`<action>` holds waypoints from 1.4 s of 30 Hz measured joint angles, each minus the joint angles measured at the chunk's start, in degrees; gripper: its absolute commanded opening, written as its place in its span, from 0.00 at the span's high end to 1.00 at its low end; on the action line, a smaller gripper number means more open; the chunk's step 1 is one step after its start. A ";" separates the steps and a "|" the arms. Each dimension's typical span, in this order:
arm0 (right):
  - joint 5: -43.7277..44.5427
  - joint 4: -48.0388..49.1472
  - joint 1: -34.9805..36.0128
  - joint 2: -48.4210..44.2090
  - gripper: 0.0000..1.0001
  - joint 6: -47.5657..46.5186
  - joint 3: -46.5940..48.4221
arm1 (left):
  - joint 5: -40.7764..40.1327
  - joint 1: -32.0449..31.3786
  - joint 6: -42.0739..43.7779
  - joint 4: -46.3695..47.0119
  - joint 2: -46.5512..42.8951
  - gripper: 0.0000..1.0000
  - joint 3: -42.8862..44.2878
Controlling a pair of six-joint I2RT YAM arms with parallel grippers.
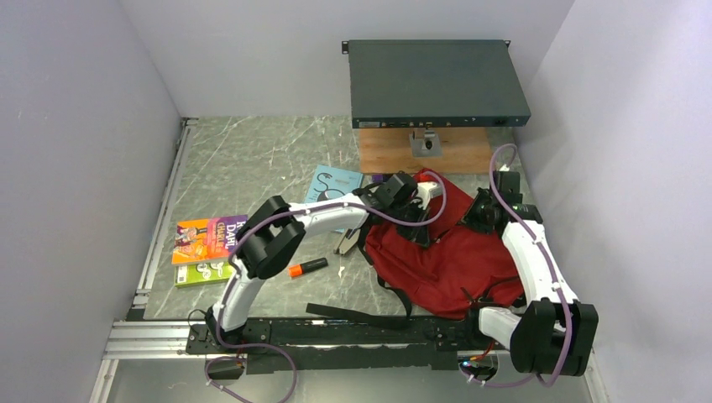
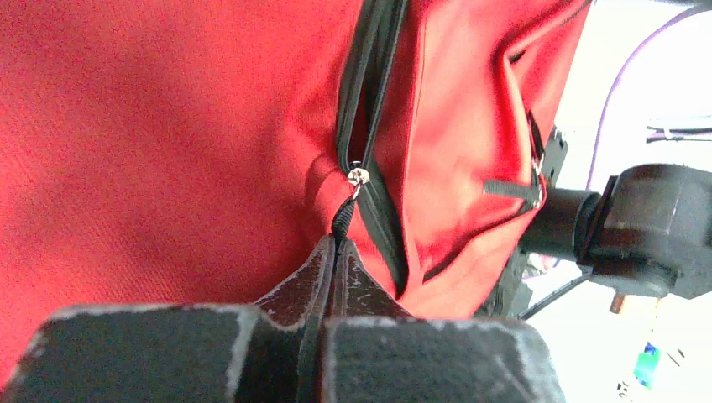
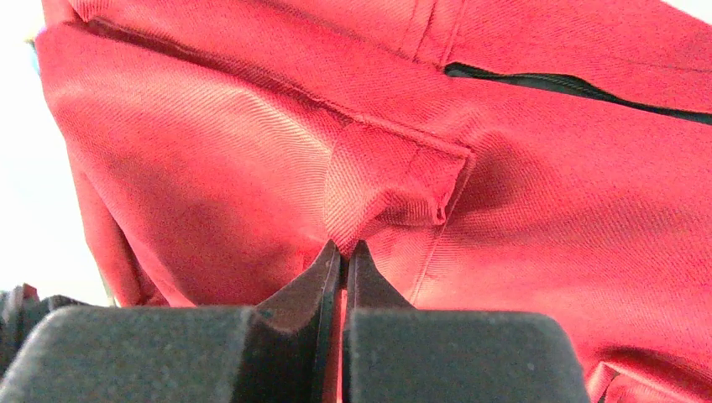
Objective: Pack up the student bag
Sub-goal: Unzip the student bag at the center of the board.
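Note:
The student bag (image 1: 445,252), dark red with black trim, lies on the table in front of the right arm. At the bag's upper left my left gripper (image 1: 410,201) is shut. In the left wrist view its tips (image 2: 337,243) pinch the black cord pull (image 2: 341,218) under the silver zipper slider (image 2: 358,176). The black zipper (image 2: 369,101) runs up from there, slightly parted. My right gripper (image 1: 483,214) is at the bag's upper right. In the right wrist view it (image 3: 345,248) is shut on a fold of the bag's red fabric (image 3: 386,189), with cloth between the jaws.
A light blue book (image 1: 332,183) lies beside the left gripper. A colourful book (image 1: 206,238) and a green one (image 1: 201,274) lie at the left. An orange marker (image 1: 308,268) lies near the left arm. A black strap (image 1: 361,316) trails toward the bases. A dark box (image 1: 437,84) on a wooden block (image 1: 386,151) stands behind.

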 measured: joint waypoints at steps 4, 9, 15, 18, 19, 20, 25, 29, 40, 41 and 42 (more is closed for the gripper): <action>1.33 -0.33 -1.55 1.16 1.00 0.83 1.73 | -0.81 -1.14 -0.42 -0.44 -5.03 1.00 -7.06; 2.91 -0.37 -1.90 2.60 1.00 0.83 3.61 | -1.22 -3.08 -1.05 0.00 -9.90 1.00 -14.32; 5.86 -0.79 -1.97 2.78 1.00 0.57 3.89 | -1.11 -3.43 -2.34 1.92 -10.95 1.00 -16.59; 7.13 -0.74 -2.14 2.80 1.00 -0.07 3.98 | -1.09 -3.19 -2.51 1.03 -10.38 1.00 -14.95; 7.65 -0.72 -2.19 2.80 1.00 -0.35 4.02 | -1.01 -3.19 -2.49 -0.02 -9.68 1.00 -13.38; 8.76 -0.66 -2.27 2.80 1.00 -0.66 4.09 | -0.87 -3.19 -2.47 -1.40 -8.52 1.00 -10.86; 14.05 -0.42 -2.58 2.43 0.84 -1.97 4.17 | -1.22 -2.78 -2.45 -5.18 -2.16 1.00 -0.09; 14.34 -0.31 -2.62 0.76 0.56 -2.56 3.89 | -1.14 -1.57 -2.51 -7.61 1.01 1.00 4.90; 8.76 0.85 3.21 2.27 0.21 -3.52 0.50 | 2.12 0.07 -6.10 -5.77 1.09 1.00 1.99; 8.79 1.07 3.80 3.15 0.20 -3.50 0.50 | 2.36 -0.09 -6.36 -5.60 1.09 1.00 1.53; 8.94 1.27 4.48 4.17 0.20 -3.48 0.50 | 2.54 -0.24 -6.58 -5.53 1.09 1.00 1.20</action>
